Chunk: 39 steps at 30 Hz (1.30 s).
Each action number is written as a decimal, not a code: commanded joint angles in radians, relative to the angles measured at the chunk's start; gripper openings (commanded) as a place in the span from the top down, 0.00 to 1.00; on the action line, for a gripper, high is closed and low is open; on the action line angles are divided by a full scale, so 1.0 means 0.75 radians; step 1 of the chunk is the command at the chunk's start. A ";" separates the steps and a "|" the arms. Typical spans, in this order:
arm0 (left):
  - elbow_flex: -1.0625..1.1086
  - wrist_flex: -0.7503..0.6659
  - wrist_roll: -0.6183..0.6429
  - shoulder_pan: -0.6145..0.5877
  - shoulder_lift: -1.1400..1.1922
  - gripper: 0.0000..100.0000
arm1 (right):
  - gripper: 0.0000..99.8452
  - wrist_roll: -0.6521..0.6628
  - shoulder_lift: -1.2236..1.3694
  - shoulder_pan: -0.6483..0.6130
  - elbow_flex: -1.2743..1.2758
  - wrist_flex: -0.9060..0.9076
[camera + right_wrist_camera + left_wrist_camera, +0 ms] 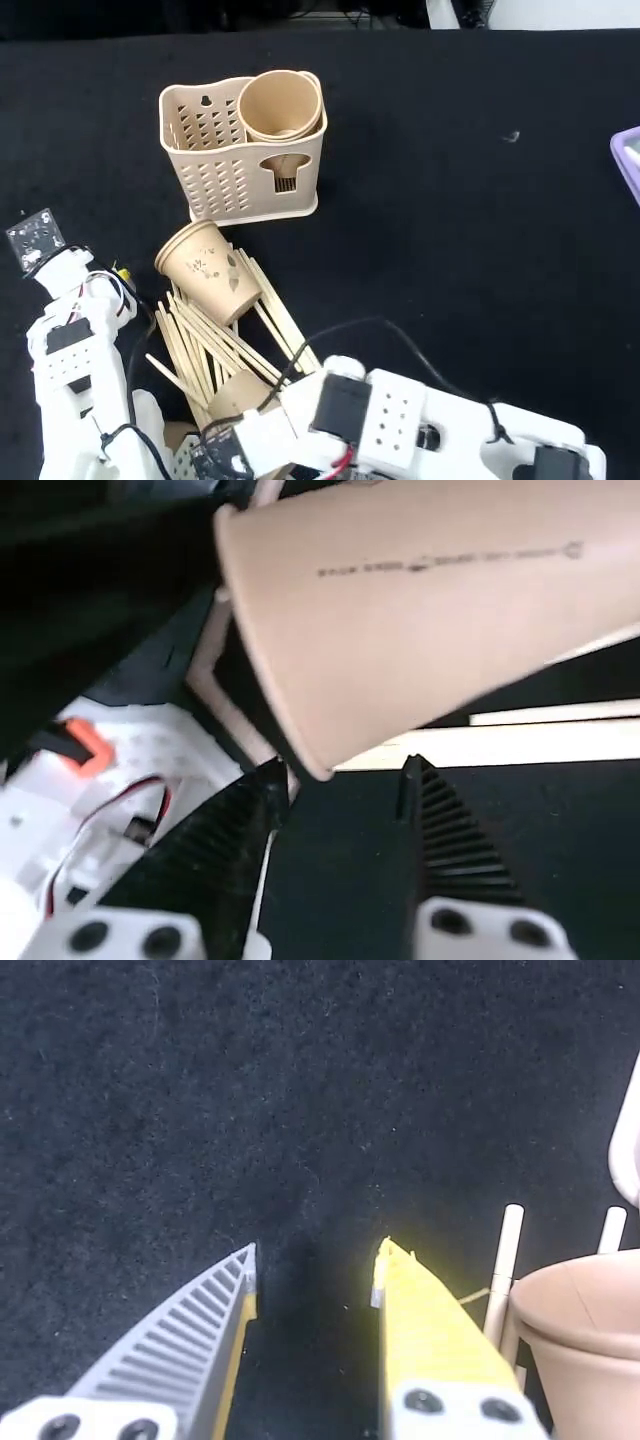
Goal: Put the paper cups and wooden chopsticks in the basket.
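The left arm (pixel 70 340) stands folded and fairly upright. Its left hand (pixel 315 1270) has its jaws parted, a grey ribbed finger (pixel 190 1340) on one side and a yellow finger (pixel 430 1330) on the other, gripping nothing. The right arm (pixel 420 425) lies low, stretched out toward the left arm. The right hand (pixel 345 770) has its two black fingers (pixel 210 860) spread apart, and just beyond their tips is the rim of a paper cup.
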 commanded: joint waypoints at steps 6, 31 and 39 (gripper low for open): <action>-0.021 -0.025 0.008 -0.007 -0.025 0.80 | 0.81 -0.094 -0.173 -0.018 0.122 -0.180; -0.021 -0.025 0.008 -0.011 -0.029 0.80 | 0.97 -0.094 -0.185 0.378 0.220 -0.532; -0.021 -0.025 0.008 -0.011 -0.029 0.80 | 0.99 -0.084 -0.244 0.634 -0.114 -0.254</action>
